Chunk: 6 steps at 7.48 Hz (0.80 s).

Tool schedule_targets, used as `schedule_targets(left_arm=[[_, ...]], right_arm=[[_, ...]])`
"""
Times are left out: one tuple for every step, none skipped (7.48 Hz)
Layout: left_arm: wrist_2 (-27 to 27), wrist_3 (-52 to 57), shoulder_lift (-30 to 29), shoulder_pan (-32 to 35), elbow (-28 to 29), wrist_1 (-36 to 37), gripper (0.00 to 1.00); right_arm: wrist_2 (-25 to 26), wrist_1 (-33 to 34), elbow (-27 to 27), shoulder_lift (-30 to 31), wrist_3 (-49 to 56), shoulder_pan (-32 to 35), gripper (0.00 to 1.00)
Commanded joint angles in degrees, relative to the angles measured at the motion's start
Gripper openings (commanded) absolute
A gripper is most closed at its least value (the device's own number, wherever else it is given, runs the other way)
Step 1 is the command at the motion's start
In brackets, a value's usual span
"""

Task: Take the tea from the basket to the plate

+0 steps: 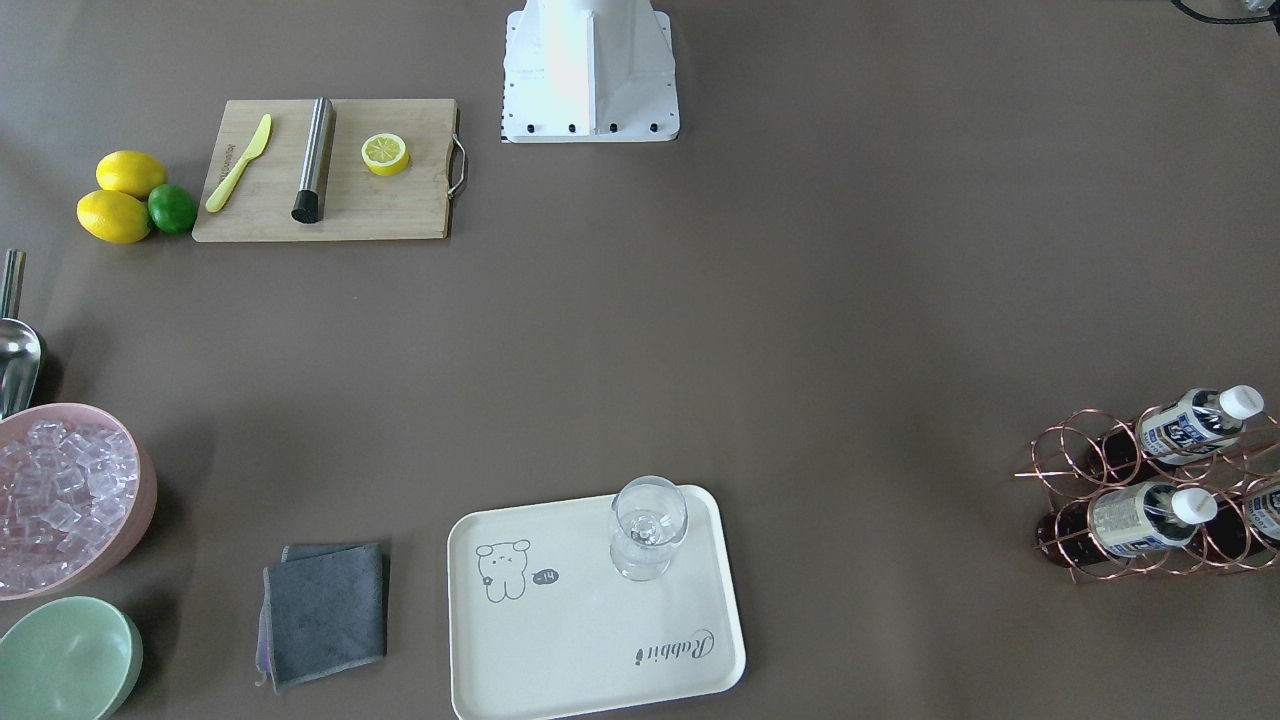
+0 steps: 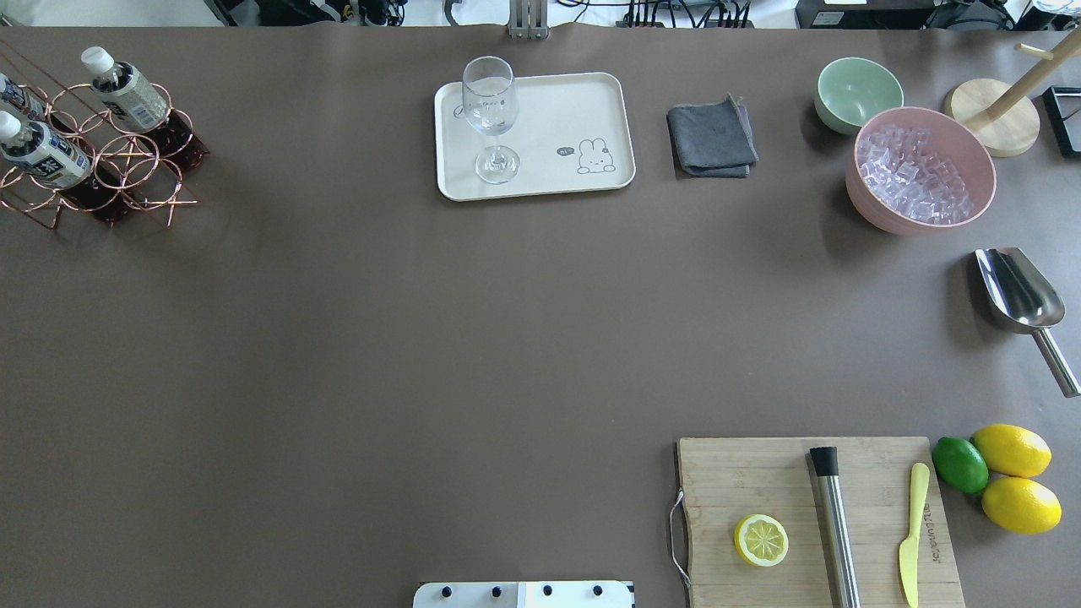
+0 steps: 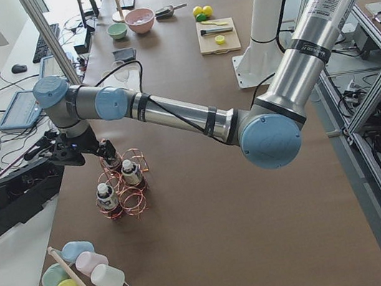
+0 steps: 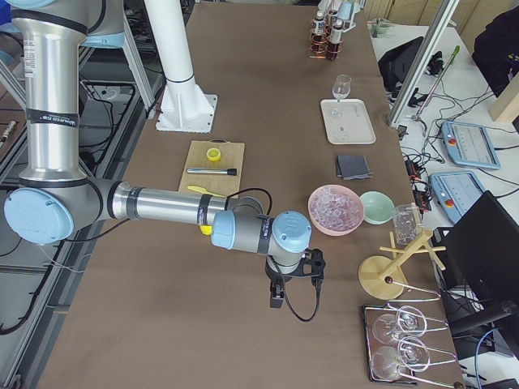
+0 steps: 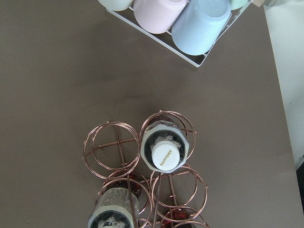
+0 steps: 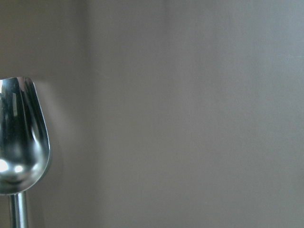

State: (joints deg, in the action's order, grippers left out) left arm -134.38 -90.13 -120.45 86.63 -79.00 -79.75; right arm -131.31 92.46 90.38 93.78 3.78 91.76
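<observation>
Seen from overhead, the rose-gold wire basket of round rings (image 2: 127, 173) stands at the ten o'clock corner of the brown table (image 2: 338, 338). Three small clear plastic bottles of dark brown tea with white caps stand in its rings. The tea (image 5: 164, 152) nearest the rack of pastel cups (image 5: 199, 28) fills the middle of the left wrist view, cap up. An open ring lies at its nine o'clock and a second bottle (image 5: 114, 216) at its seven o'clock.

In the left side view, the left gripper (image 3: 107, 153) hangs just above the basket's far end. Its fingers are spread.

The cream rectangular plate with a cartoon animal drawing (image 2: 549, 110) lies at the table's twelve o'clock, well apart from the basket. A clear stemmed glass (image 2: 490, 110) stands upright on its nine o'clock end. At the plate's three o'clock lies a folded grey cloth (image 2: 712, 138), and beyond it are a mint-green bowl (image 2: 857, 93) and a pink bowl (image 2: 920, 169) of ice cubes.

A steel scoop (image 2: 1022, 295) lies at the table's three o'clock. A wooden cutting board (image 2: 743, 481) at five o'clock bears a half lemon (image 2: 761, 540), a steel rod (image 2: 836, 523) and a yellow knife (image 2: 912, 532). Two lemons (image 2: 1012, 450) and a lime (image 2: 961, 464) sit just beside it.

The right gripper (image 4: 277, 297) points down at the table near the pink bowl. It is open too.
</observation>
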Motion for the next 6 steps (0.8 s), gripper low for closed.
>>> schedule_targets(left_arm=[[-0.2, -5.0, -0.2, -2.1, -0.5, -0.3, 0.99], [-1.1, -10.5, -0.3, -3.2, -0.4, -0.6, 0.99], [-1.4, -13.3, 0.4, -3.6, -0.7, -2.3, 0.99], [-1.4, -13.4, 1.1, -4.2, -1.2, -2.6, 0.99], [-1.4, -13.6, 1.1, -4.1, -1.2, -1.6, 0.99], [-2.8, -13.7, 1.5, -3.9, -1.1, -1.6, 0.94]], right_arm=[[0.0, 0.0, 0.0, 0.0, -0.1, 0.0, 1.0], [0.0, 0.0, 0.0, 0.0, -0.1, 0.0, 1.0], [0.0, 0.0, 0.0, 0.0, -0.1, 0.0, 1.0], [0.0, 0.0, 0.0, 0.0, -0.1, 0.0, 1.0], [0.0, 0.0, 0.0, 0.0, -0.1, 0.0, 1.0], [0.0, 0.0, 0.0, 0.0, -0.1, 0.0, 1.0]])
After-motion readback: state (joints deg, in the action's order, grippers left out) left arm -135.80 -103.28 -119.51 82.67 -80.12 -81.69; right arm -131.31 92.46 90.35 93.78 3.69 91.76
